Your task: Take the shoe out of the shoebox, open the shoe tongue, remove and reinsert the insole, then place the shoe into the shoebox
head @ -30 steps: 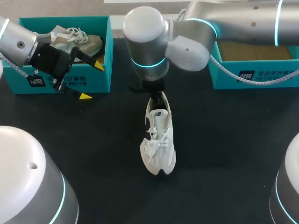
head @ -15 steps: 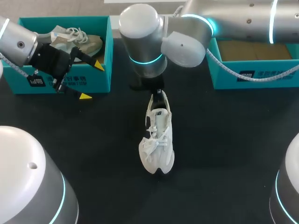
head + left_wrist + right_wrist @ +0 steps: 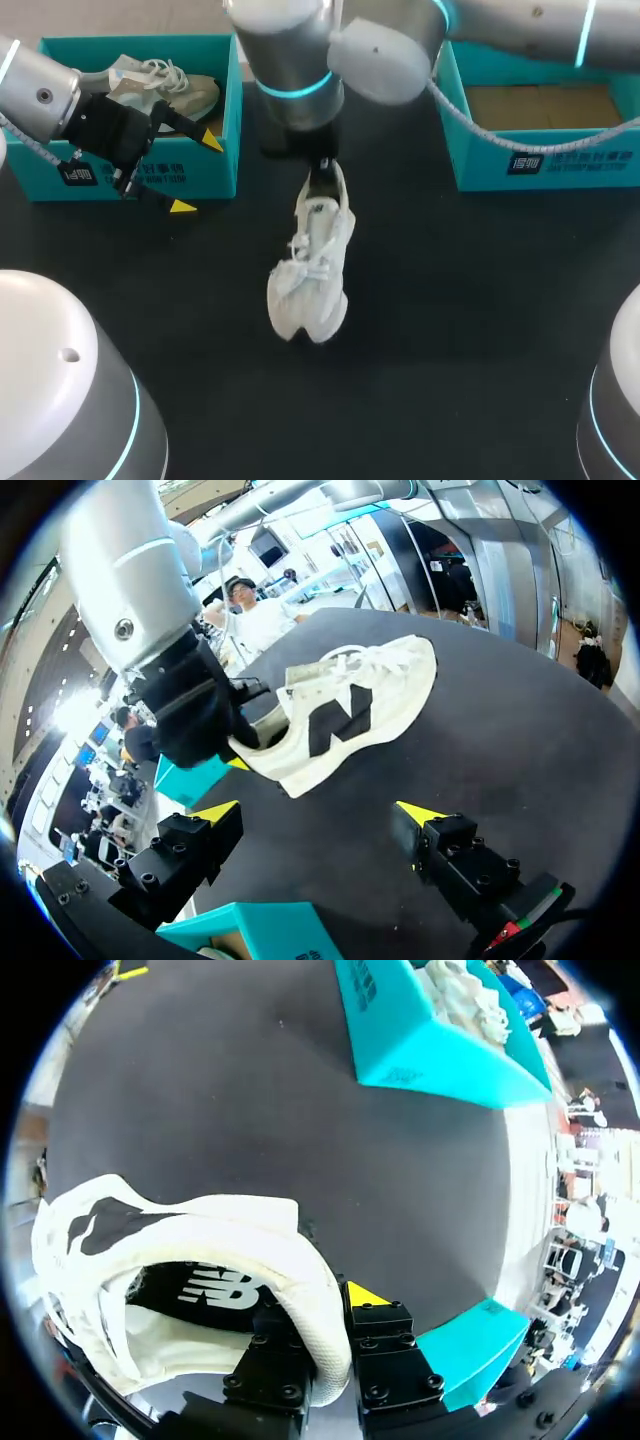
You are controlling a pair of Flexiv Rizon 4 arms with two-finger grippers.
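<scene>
our right end effector (image 3: pixel 325 1310) is clamped on the heel collar of the white shoe (image 3: pixel 312 270), one finger inside the opening and the yellow-tipped one against the outside of the heel; the shoe hangs toe-away from it over the black counter (image 3: pixel 480 330), laces up, and we cannot tell whether the toe touches the surface; the right shoebox (image 3: pixel 540 160) sits off to that end effector's side, well apart from the shoe; our left end effector (image 3: pixel 196 173) has its fingers spread wide with nothing between them, just in front of the left shoebox (image 3: pixel 235 110), where a beige shoe (image 3: pixel 170 90) lies; from the left wrist, the white shoe sits ahead of the open fingers, well apart, side-on.
</scene>
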